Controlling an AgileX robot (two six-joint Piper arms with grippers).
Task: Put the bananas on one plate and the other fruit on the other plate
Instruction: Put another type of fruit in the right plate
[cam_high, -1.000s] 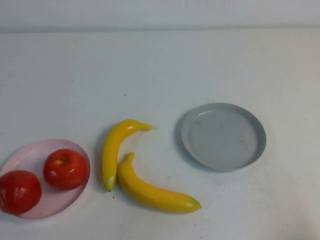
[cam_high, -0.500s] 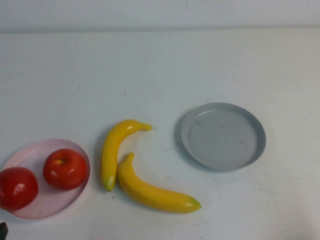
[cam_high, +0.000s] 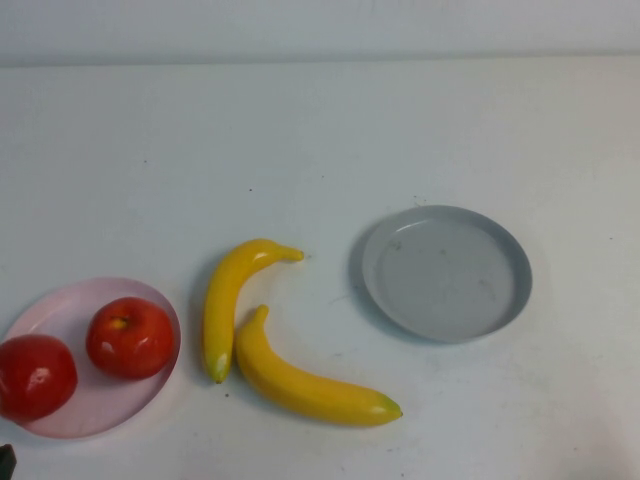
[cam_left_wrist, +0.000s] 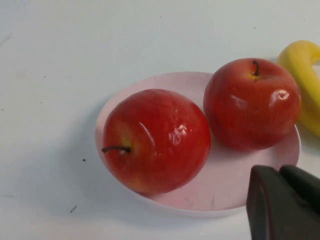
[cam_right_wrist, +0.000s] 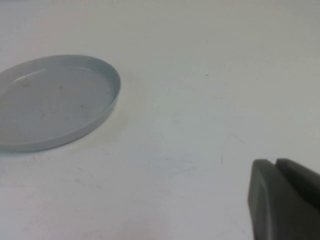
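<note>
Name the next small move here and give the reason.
Probably send the shut right tool, now beside the round grey plate, toward the nearer glossy yellow banana. Both red apples already sit on the pale pink plate near the shut left tool; both bananas lie on the table.

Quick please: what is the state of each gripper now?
Left gripper: shut, empty, beside the pink plate.
Right gripper: shut, empty, near the grey plate.

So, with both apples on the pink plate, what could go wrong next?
1. The round red apple at the pale pink plate's edge overhangs it and might roll off.
2. The two curved yellow bananas touch; lifting one may drag the other.
3. Left end effector and right end effector are shut, both held well above the table.
</note>
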